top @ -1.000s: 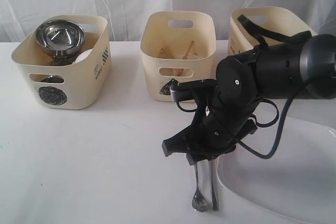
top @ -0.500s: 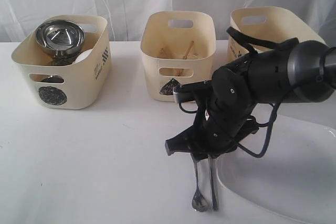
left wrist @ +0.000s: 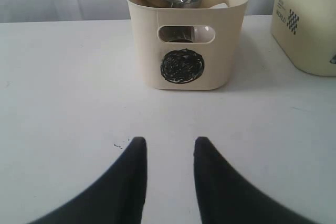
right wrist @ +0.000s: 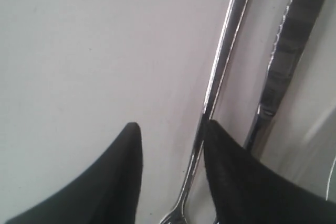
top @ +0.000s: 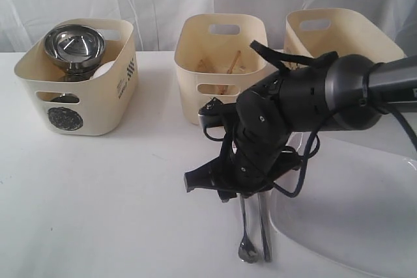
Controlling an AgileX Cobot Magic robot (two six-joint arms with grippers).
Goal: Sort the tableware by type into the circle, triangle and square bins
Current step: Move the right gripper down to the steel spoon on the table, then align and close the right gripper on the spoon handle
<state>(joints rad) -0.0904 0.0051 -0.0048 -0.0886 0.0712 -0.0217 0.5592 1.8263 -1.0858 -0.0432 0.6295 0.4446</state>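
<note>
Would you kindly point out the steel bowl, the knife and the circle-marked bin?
steel bowl [top: 73, 44]: exterior view, its inside.
knife [right wrist: 291, 40]: right wrist view, serrated blade.
circle-marked bin [left wrist: 144, 61]: left wrist view, front wall.

The left half of the worktop [top: 98, 213] lies bare, an open lane from the left end effector [left wrist: 167, 142] up to the circle-marked bin [left wrist: 147, 51]. The right side is crowded: the right arm [top: 306, 99] fills the gap between the middle bin [top: 195, 83] and the white plate [top: 365, 226], and beneath it the spoon [right wrist: 223, 61] and knife [right wrist: 286, 51] lie side by side just beside the plate's rim, the spoon against one finger of the right end effector [right wrist: 170, 129]
</note>
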